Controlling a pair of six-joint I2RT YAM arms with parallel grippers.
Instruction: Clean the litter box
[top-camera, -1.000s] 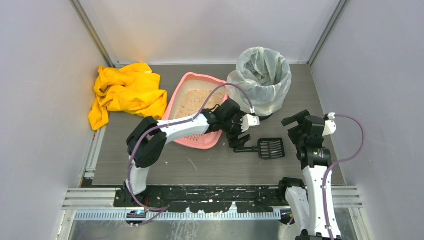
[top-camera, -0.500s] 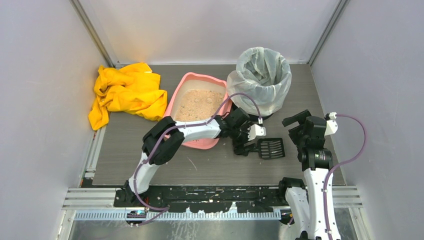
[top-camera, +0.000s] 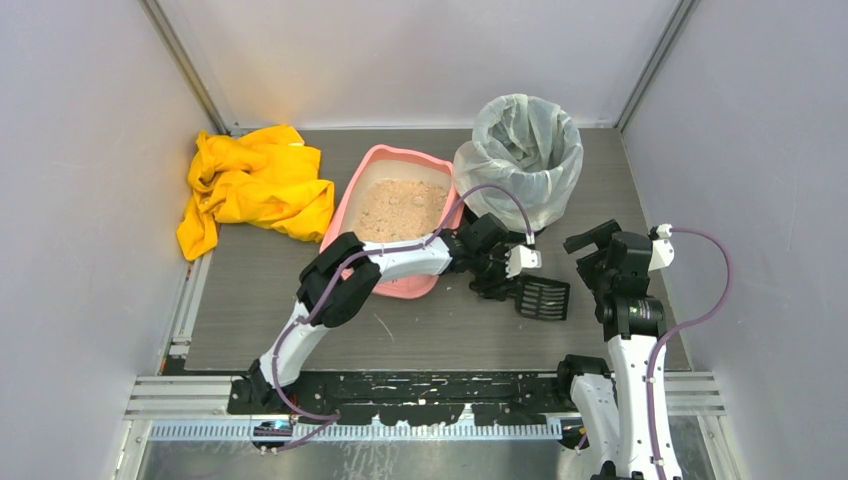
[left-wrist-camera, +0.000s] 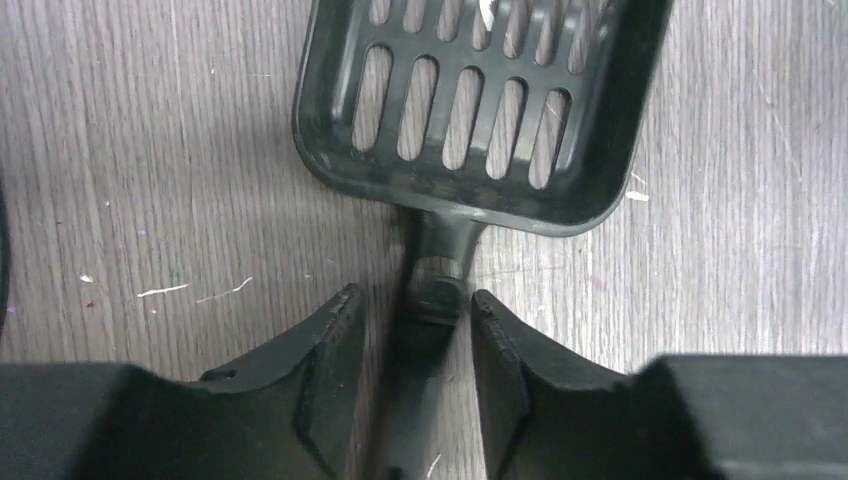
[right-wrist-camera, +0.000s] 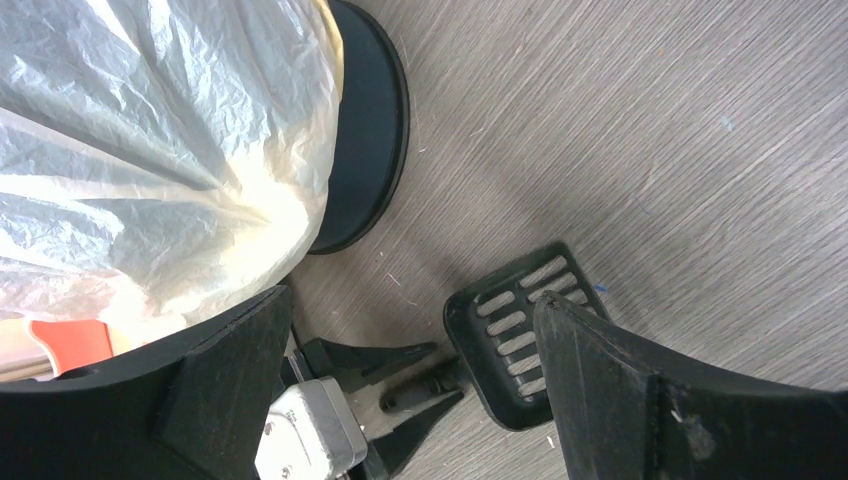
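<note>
The pink litter box (top-camera: 345, 205) holds beige litter and lies at the table's middle, behind my left arm. To its right a black slotted scoop (top-camera: 543, 298) lies flat on the table. My left gripper (top-camera: 497, 283) is down at the scoop's handle. In the left wrist view the left gripper (left-wrist-camera: 415, 298) straddles the handle (left-wrist-camera: 440, 250), with a gap showing between the handle and the right finger. The scoop's slotted head (left-wrist-camera: 470, 120) lies just ahead. My right gripper (top-camera: 588, 255) hangs wide open right of the scoop, holding nothing. From the right wrist I see the scoop (right-wrist-camera: 520, 330) below.
A round bin with a clear plastic liner (top-camera: 520, 150) stands behind the scoop, and its black base (right-wrist-camera: 365, 130) shows in the right wrist view. A crumpled yellow cloth (top-camera: 255, 185) lies at the back left. Grey walls close in the table's sides.
My left arm has reached right and down from beside the litter box to the scoop's handle, and its jaws have narrowed around it. The right arm has stayed put.
</note>
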